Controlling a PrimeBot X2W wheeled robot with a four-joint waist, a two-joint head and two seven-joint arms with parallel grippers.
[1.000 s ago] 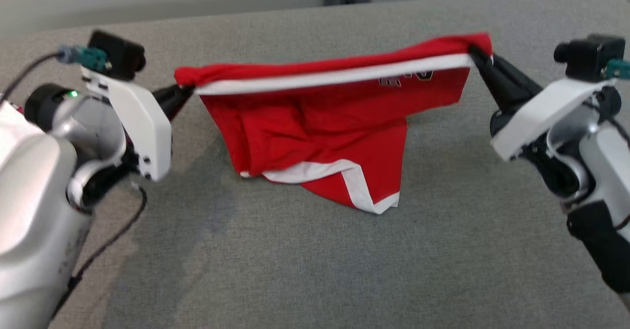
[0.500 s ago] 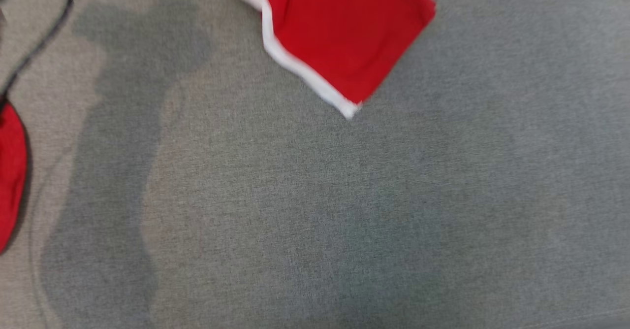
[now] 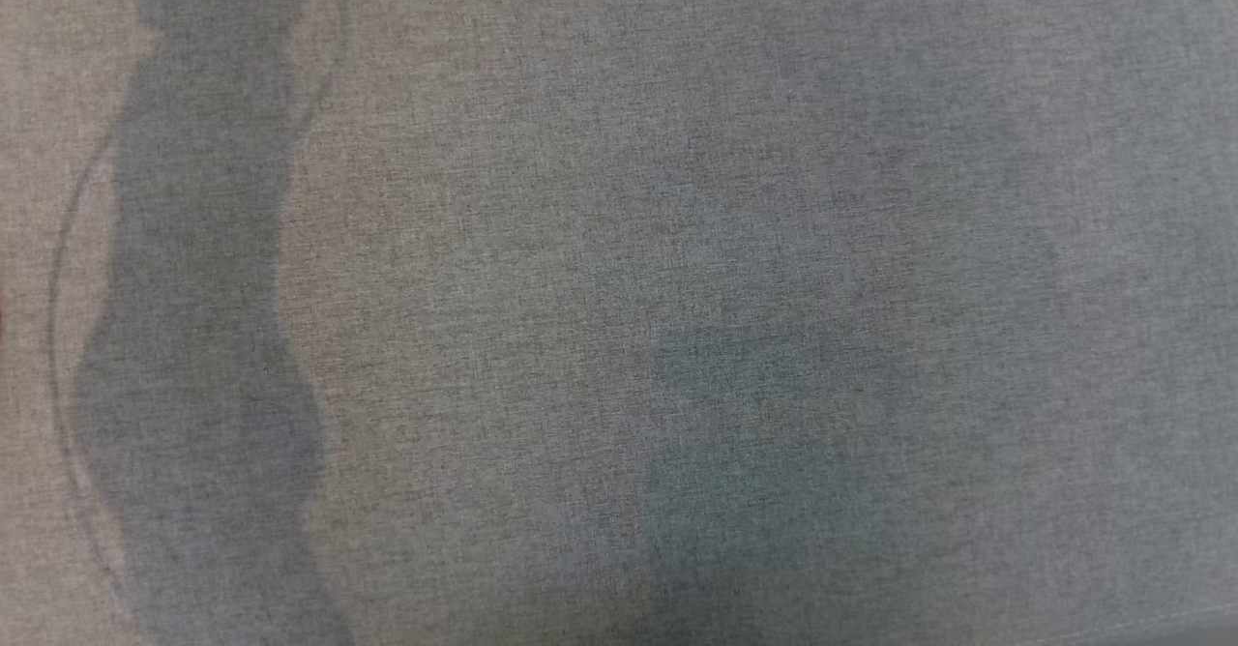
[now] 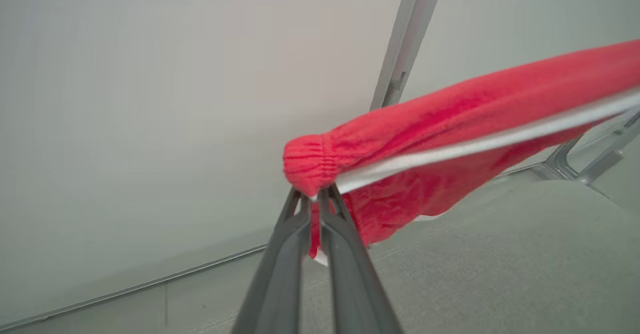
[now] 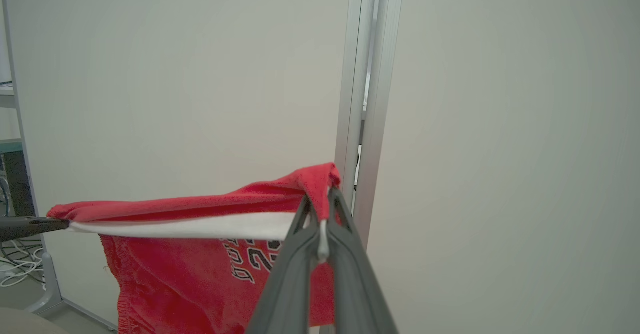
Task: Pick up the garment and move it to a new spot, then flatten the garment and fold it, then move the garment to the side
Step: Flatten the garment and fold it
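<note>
In the air between the two arms, the red garment [image 5: 200, 279] hangs stretched along its white-striped side, clear of the grey fabric surface [image 3: 619, 240] below. In the left wrist view the left gripper [image 4: 314, 195] is pinched tight on one bunched, ribbed end of the waistband, a little red and white cloth caught between its two long fingers, and the white stripe runs away from it up and to the right. Beneath that stretched edge the rest of the cloth droops above the grey surface. In the right wrist view the right gripper [image 5: 320, 197] is clamped on the opposite end of the striped side, a thin sliver of white trim showing between its closed fingers. From there the red edge and white stripe run nearly level to the left, where the other arm's dark fingers [image 5: 25, 226] hold the far end. Below the stripe the red panel hangs down, with black and white lettering [image 5: 250, 261] partly hidden behind the right gripper. A pale wall [image 5: 150, 74] and an upright metal post [image 5: 367, 74] stand behind the garment. The head view looks down on the grey fabric, crossed by soft shadows [image 3: 203, 337].
</note>
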